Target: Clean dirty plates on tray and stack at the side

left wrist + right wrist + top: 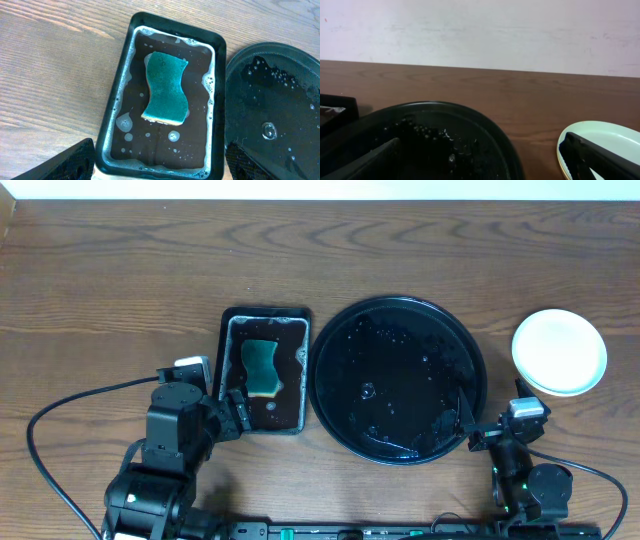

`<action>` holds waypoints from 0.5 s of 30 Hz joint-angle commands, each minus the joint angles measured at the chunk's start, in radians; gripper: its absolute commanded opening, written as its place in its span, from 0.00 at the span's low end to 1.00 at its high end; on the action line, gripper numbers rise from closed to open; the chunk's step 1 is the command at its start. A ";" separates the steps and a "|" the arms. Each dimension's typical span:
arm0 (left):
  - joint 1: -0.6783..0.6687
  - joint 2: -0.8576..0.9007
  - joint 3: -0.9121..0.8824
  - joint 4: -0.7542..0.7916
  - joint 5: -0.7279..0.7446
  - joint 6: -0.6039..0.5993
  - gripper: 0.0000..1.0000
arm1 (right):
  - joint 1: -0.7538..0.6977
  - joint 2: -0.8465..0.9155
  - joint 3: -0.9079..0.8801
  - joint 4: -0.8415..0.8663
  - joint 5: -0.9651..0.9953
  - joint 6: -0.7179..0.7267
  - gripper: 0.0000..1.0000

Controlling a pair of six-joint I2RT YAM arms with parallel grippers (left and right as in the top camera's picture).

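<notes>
The plates (559,351) sit in one pale stack on the table, right of the tray; the top one looks clean. In the right wrist view the stack (600,140) lies at the lower right. The large round black tray (397,380) holds only water droplets and no plate; it also shows in the left wrist view (280,100) and the right wrist view (485,135). My left gripper (228,412) is open and empty at the near end of the sponge tray. My right gripper (490,430) is open and empty by the round tray's near right rim.
A smaller rectangular black tray (228,330) with soapy water holds a green sponge (262,366), left of the round tray; both show in the left wrist view, tray (115,100) and sponge (166,88). A pale wall lies beyond the table's far edge.
</notes>
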 commanded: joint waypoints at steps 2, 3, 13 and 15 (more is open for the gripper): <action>0.002 -0.021 -0.008 0.000 -0.017 0.005 0.84 | 0.017 -0.006 -0.001 -0.003 -0.012 0.018 0.99; 0.002 -0.029 -0.008 -0.004 -0.017 0.006 0.84 | 0.017 -0.006 -0.001 -0.003 -0.012 0.018 0.99; 0.069 -0.309 -0.231 0.105 -0.072 0.018 0.84 | 0.017 -0.006 -0.001 -0.003 -0.012 0.018 0.99; 0.089 -0.387 -0.315 0.187 -0.068 0.022 0.84 | 0.017 -0.006 -0.001 -0.003 -0.012 0.018 0.99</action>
